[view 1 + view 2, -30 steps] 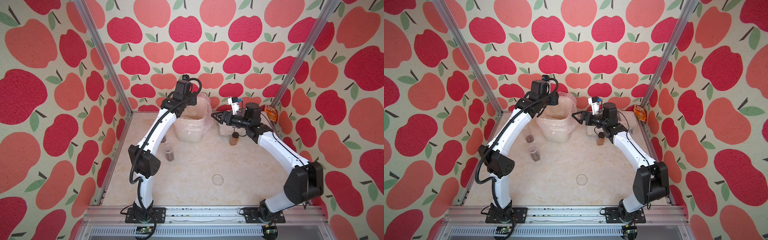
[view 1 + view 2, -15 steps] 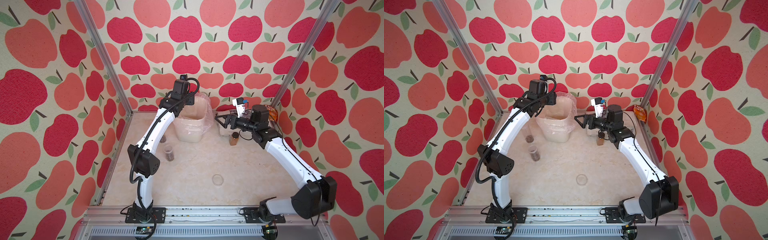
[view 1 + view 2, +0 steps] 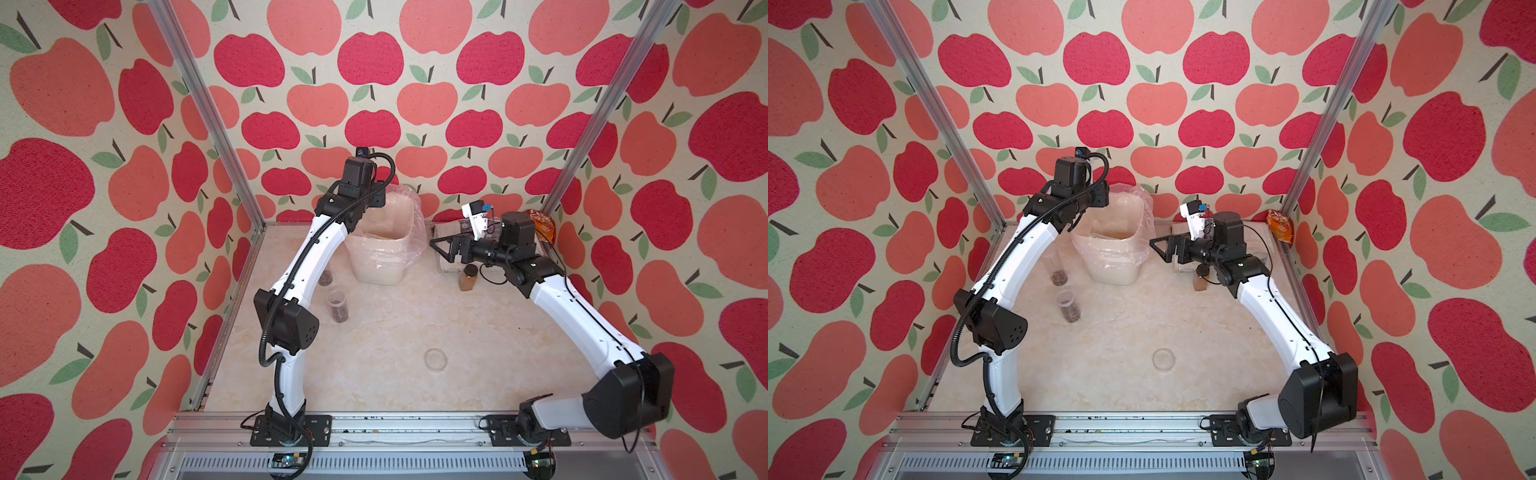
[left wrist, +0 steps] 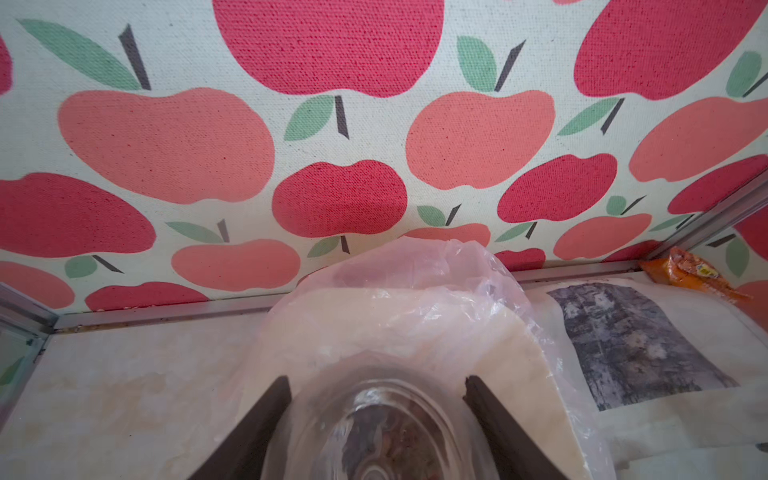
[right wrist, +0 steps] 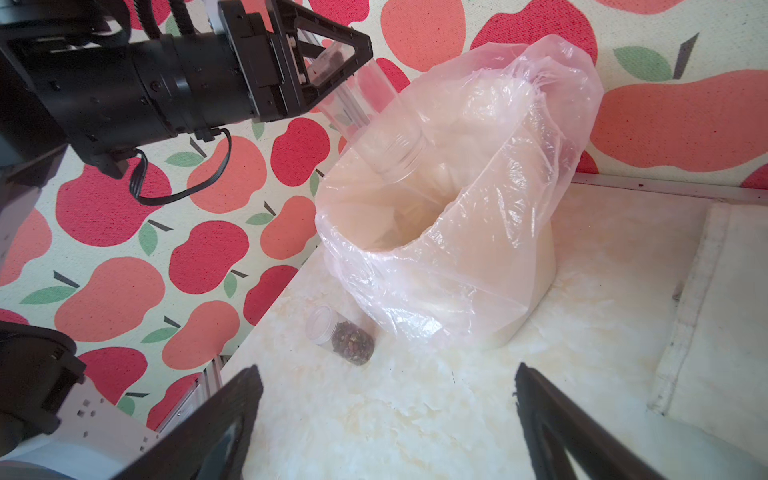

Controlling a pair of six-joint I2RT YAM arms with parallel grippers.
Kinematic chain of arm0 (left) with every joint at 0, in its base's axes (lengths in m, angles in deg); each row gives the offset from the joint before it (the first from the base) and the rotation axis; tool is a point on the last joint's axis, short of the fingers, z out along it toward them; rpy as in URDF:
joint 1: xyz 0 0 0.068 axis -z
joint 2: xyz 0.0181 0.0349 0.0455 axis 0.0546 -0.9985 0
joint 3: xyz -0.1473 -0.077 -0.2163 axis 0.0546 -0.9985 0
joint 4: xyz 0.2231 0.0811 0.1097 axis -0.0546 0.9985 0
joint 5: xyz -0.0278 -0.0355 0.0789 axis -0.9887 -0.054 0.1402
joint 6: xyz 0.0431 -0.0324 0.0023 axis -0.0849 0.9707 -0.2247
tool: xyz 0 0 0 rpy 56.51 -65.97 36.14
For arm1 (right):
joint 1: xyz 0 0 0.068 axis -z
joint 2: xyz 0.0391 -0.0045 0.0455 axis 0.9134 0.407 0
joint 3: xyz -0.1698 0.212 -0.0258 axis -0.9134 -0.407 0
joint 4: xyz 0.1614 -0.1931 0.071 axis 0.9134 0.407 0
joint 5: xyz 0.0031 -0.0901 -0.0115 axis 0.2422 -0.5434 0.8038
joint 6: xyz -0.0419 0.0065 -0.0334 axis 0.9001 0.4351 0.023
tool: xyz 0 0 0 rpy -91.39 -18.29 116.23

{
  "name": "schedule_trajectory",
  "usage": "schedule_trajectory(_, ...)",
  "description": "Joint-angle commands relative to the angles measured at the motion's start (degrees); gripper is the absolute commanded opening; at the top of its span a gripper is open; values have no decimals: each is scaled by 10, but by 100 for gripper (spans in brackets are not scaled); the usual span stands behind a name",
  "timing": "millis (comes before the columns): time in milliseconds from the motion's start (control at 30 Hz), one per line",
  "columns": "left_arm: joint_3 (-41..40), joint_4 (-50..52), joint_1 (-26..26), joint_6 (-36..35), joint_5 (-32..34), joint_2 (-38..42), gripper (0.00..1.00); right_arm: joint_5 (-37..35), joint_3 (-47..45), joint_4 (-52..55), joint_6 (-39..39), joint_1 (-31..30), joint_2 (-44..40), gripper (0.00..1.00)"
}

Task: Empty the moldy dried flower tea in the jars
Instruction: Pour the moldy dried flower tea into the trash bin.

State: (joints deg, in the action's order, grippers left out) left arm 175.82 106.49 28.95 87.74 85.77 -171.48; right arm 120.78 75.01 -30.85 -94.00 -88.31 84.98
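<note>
My left gripper (image 4: 376,384) is shut on a clear jar (image 4: 382,432) that has no lid. In the right wrist view that jar (image 5: 374,120) is tilted, mouth down, over the white bin (image 5: 532,257), and the dried flower tea (image 5: 330,56) sits at its raised base. A lidded jar (image 5: 340,338) with tea stands beside the bin. Both top views show two jars (image 3: 337,305) (image 3: 325,277) (image 3: 1069,305) (image 3: 1057,270) by the left arm. My right gripper (image 3: 434,245) (image 5: 386,370) is open and holds nothing, to the right of the bin.
A clear lid (image 3: 435,359) lies on the table in the middle front. An amber jar with a black cap (image 3: 467,278) stands under the right wrist. A white cloth with a grey print (image 4: 631,345) and an orange packet (image 3: 542,224) lie at the back right.
The right arm's elbow has swung outward and lower, and its gripper has shifted a little to the right, away from the bin. The left arm has hardly moved with its jar.
</note>
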Motion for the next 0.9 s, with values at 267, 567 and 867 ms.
schedule_trajectory(267, 10, -24, 26, -47, 29, 12, 0, 3, 16, 17, 25, 3, -7, 99)
schedule_trajectory(567, 32, 6, 0, -15, -8, 11, 0, 9, 21, 12, 22, 3, 3, 99)
schedule_trajectory(867, -4, -2, -41, 94, -102, 33, 0, 14, 24, 13, 21, 3, 10, 99)
